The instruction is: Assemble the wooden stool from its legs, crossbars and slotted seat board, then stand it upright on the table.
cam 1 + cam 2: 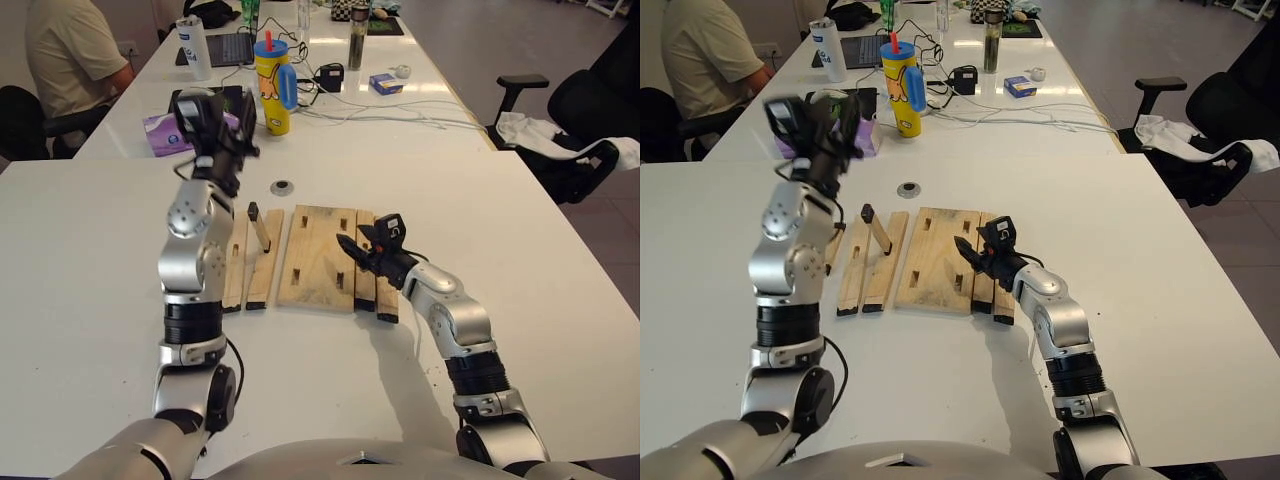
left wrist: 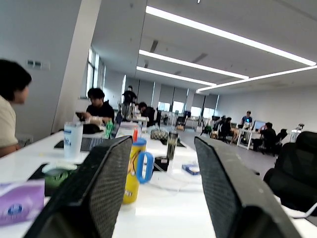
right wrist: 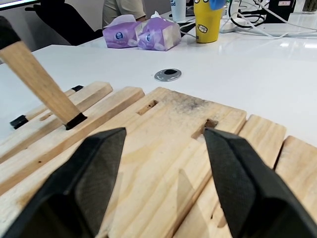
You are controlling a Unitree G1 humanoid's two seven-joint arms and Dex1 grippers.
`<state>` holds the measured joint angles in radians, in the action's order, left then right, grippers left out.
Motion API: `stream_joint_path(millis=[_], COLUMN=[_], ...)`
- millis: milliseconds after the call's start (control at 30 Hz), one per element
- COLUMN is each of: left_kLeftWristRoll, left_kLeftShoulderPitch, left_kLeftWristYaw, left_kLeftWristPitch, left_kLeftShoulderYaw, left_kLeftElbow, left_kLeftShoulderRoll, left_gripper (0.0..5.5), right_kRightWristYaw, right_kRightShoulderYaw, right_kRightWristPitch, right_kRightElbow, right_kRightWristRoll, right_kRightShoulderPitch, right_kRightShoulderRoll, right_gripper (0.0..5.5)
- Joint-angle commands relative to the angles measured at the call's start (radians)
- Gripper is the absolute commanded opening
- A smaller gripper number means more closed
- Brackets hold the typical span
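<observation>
**Left eye view:** the slotted seat board (image 1: 320, 262) lies flat mid-table (image 1: 90, 260), with broad bare surface out to the near and side edges. The left bars (image 1: 262, 262) lie just beside it, and a short peg (image 1: 260, 228) stands tilted from one of them. The right bars (image 1: 366, 285) touch the board's other edge, partly covered by the right gripper (image 1: 348, 250). The left gripper (image 1: 215, 130) hangs high above the left bars and is blurred.

**Left wrist view:** its fingers (image 2: 99, 193) stand apart with nothing between them. One finger barely overlaps the view of a yellow cup (image 2: 132, 173).

**Right wrist view:** the right gripper's fingers (image 3: 94, 163) are spread and empty, low over the board. A slot (image 3: 210, 123) lies beside one tip, and the peg's top is cut off.
</observation>
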<state>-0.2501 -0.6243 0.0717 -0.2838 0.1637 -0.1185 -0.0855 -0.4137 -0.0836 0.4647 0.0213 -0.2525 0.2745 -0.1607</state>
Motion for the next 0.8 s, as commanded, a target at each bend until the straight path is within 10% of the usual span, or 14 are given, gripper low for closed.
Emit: stream_joint_path(millis=[33, 400, 800], left_kLeftWristRoll=[0.006, 0.08, 0.084], left_kLeftShoulderPitch=[-0.044, 0.147, 0.117], left_kLeftWristYaw=[-0.009, -0.013, -0.053], left_kLeftWristPitch=[-0.036, -0.084, -0.069], left_kLeftShoulderYaw=[-0.014, -0.099, -0.077], left_kLeftElbow=[-0.034, 0.428, -0.114], left_kLeftShoulderRoll=[-0.018, 0.047, -0.001], left_gripper=[2.32, 2.32, 2.32], right_kRightWristYaw=[0.003, -0.004, -0.007], right_kRightShoulderYaw=[0.003, -0.007, -0.007], right_kRightWristPitch=[0.004, 0.0, -0.001], right_kRightElbow=[0.003, 0.025, 0.01], right_kRightWristRoll=[0.003, 0.01, 0.012], right_kRightShoulderPitch=[-0.007, 0.017, -0.009], right_kRightShoulderRoll=[0.001, 0.004, 0.002], right_gripper=[2.92, 2.92, 2.92])
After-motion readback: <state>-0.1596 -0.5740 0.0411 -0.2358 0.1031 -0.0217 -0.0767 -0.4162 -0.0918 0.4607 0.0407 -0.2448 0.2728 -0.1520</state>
